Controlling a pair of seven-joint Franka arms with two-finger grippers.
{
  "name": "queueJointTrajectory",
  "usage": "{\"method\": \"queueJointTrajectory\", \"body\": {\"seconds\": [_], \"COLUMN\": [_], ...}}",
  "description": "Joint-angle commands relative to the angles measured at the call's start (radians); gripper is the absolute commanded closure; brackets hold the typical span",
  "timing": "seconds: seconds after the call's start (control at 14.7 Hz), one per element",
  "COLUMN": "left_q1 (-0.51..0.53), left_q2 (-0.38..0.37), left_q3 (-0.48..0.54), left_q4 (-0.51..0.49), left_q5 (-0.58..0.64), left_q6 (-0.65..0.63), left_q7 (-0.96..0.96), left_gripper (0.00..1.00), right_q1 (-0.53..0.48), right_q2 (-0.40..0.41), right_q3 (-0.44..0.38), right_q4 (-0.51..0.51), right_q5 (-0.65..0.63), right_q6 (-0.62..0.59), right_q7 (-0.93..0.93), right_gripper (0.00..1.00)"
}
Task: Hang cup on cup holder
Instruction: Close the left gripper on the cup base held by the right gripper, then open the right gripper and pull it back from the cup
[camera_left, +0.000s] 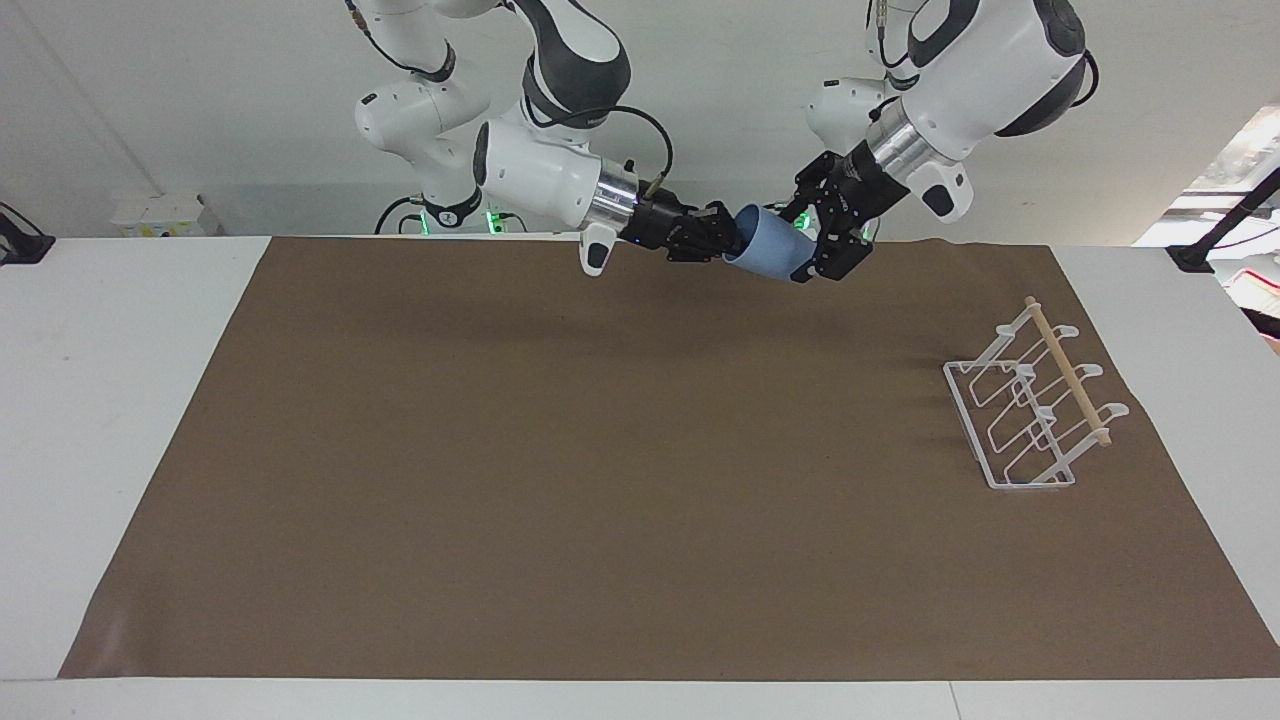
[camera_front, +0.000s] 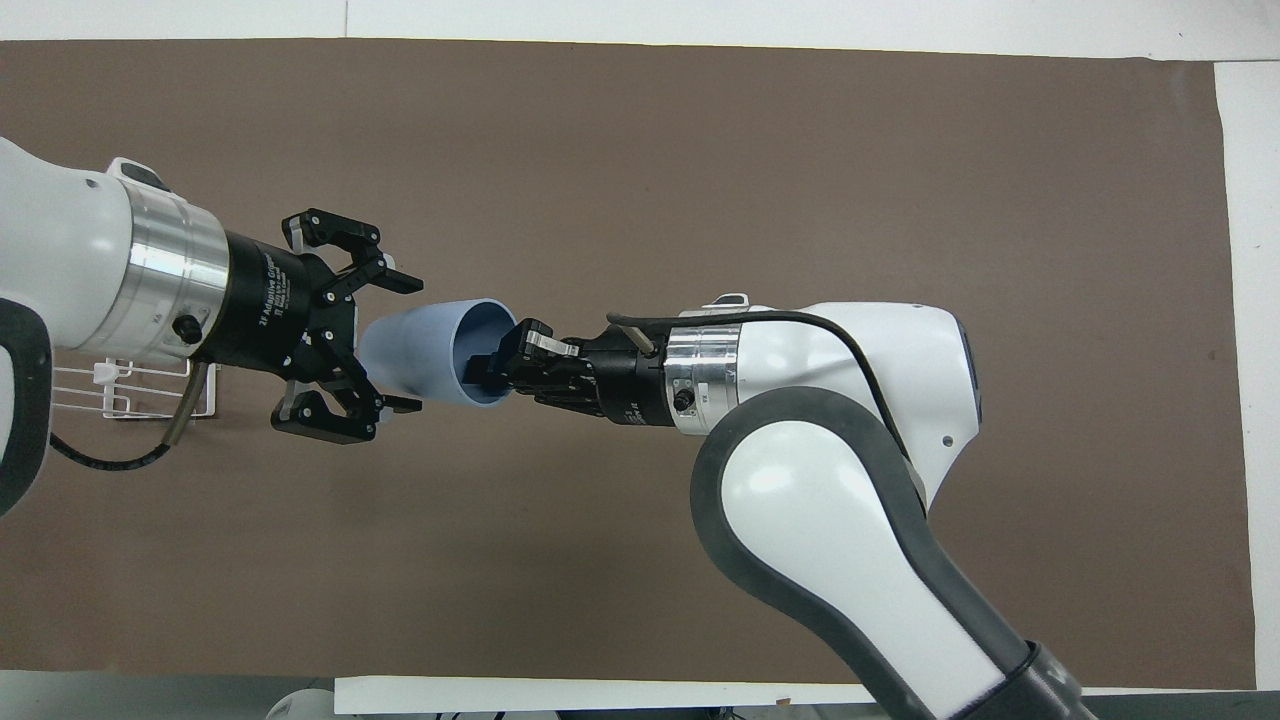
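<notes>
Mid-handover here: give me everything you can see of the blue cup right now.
The cup is a plain, matte light-blue tumbler, plastic by its look, handleless and tapering to its base. It is held in the air over the brown mat, lying roughly sideways. The right gripper is shut on its rim, one finger inside the mouth. The open left gripper straddles its base end; contact there cannot be told.

i see a brown mat (camera_left: 640, 480) lying flat over most of the white table (camera_left: 120, 400), whose bare top shows around the mat's edges. near the table's corner at my right arm's end sits a small white box (camera_left: 160, 213).
</notes>
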Motion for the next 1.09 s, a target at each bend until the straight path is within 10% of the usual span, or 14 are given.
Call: {"method": "queueJointTrajectory", "body": {"seconds": [0.0,0.07,0.14,0.2,0.61,0.68,0.82,1.02], "left_q1": [-0.038,-0.045,-0.055,-0.065,-0.056,-0.055,-0.038,0.000], "left_q2": [-0.032,-0.032,-0.032,-0.035,-0.035,-0.035,-0.036,-0.035], "left_q3": [0.009,0.009,0.007,0.001,0.001,0.004,0.007,0.007], "left_q4": [-0.038,-0.038,-0.034,-0.041,-0.037,-0.037,-0.042,-0.046], "left_q5": [-0.029,-0.034,-0.032,-0.010,-0.011,-0.002,0.047,0.219], "left_q6": [0.016,0.024,0.013,0.030,0.024,0.021,0.012,0.016], "left_q7": [0.012,0.012,0.016,0.066,0.022,0.022,0.035,0.044], "left_gripper": [0.00,0.03,0.88,1.00,1.00,1.00,1.00,1.00], "right_q1": [0.004,0.004,0.004,0.004,0.001,0.000,-0.006,-0.064], "right_q2": [-0.009,-0.009,-0.009,-0.009,-0.009,-0.007,-0.009,-0.033], "right_q3": [0.000,0.000,0.000,0.000,0.000,0.000,-0.001,-0.009], "right_q4": [0.000,0.000,0.000,0.000,0.000,0.001,0.003,0.001], "right_q5": [0.024,0.024,0.024,0.024,0.024,0.024,0.021,-0.031], "right_q6": [0.014,0.014,0.014,0.014,0.014,0.014,0.017,0.048], "right_q7": [0.004,0.004,0.004,0.004,0.004,0.005,0.001,-0.002], "right_gripper": [0.99,0.99,0.99,0.99,0.98,0.87,0.01,0.00]}}
